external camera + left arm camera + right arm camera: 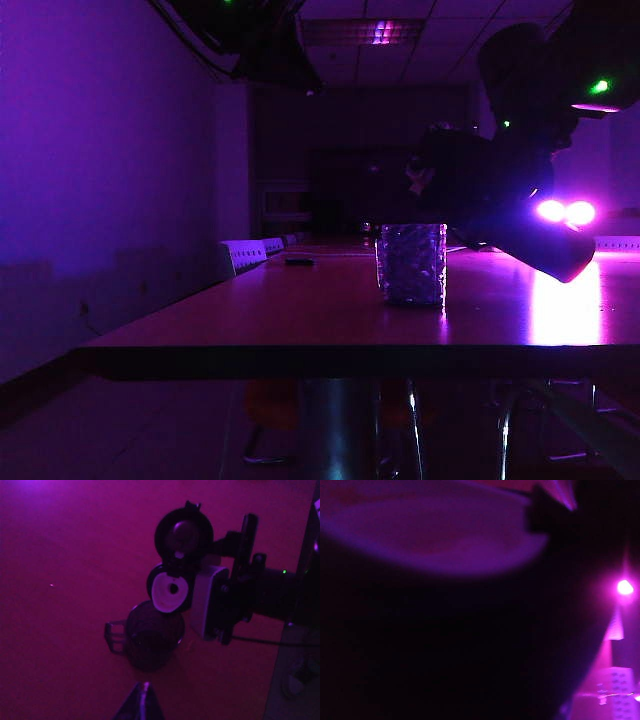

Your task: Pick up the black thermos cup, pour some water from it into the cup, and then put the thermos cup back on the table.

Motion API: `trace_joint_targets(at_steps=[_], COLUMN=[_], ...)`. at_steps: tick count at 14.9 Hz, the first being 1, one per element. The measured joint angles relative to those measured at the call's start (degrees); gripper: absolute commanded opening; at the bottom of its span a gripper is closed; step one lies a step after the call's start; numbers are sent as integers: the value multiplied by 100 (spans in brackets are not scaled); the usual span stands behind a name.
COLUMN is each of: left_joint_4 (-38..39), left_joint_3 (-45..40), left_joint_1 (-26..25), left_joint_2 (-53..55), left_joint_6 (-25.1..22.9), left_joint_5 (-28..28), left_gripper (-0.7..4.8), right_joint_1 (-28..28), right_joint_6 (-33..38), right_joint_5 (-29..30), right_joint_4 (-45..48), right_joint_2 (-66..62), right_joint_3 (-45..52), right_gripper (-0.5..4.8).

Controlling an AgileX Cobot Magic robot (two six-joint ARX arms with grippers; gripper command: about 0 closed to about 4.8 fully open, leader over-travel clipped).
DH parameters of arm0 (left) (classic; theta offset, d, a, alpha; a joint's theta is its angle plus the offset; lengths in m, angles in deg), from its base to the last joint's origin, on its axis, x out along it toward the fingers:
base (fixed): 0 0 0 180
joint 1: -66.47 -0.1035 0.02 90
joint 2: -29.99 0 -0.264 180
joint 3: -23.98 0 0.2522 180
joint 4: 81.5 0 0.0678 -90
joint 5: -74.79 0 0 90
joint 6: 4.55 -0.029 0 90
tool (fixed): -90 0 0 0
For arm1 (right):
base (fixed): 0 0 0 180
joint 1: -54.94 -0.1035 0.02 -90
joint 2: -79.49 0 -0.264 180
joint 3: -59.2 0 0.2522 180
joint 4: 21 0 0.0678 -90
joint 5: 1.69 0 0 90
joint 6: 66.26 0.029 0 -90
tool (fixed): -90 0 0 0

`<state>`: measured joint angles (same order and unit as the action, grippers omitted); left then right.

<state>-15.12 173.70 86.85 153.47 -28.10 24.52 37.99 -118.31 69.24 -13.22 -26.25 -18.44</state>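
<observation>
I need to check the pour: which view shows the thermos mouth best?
Left wrist view: the thermos mouth is tilted over the cup, lid flipped open, held by the right gripper. The exterior view shows only a dark silhouette; the right wrist view shows blurred blackness.

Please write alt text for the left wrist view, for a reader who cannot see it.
Under dim purple light, the right gripper holds the black thermos cup tilted, lid flipped open, its mouth over the cup on the table. The left gripper, jaws shut, shows at the edge.
</observation>
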Motion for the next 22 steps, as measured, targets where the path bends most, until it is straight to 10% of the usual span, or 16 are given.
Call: trace_joint_targets(at_steps=[22], left_joint_4=[81], left_joint_3=[0], left_joint_1=[0], left_joint_2=[0], left_joint_6=[2], left_joint_5=[487], left_gripper=[-8], right_joint_1=[0], right_joint_6=[-1932], right_joint_5=[-348], right_joint_4=[72], right_joint_2=[-4], right_joint_3=[-2], right_gripper=[136])
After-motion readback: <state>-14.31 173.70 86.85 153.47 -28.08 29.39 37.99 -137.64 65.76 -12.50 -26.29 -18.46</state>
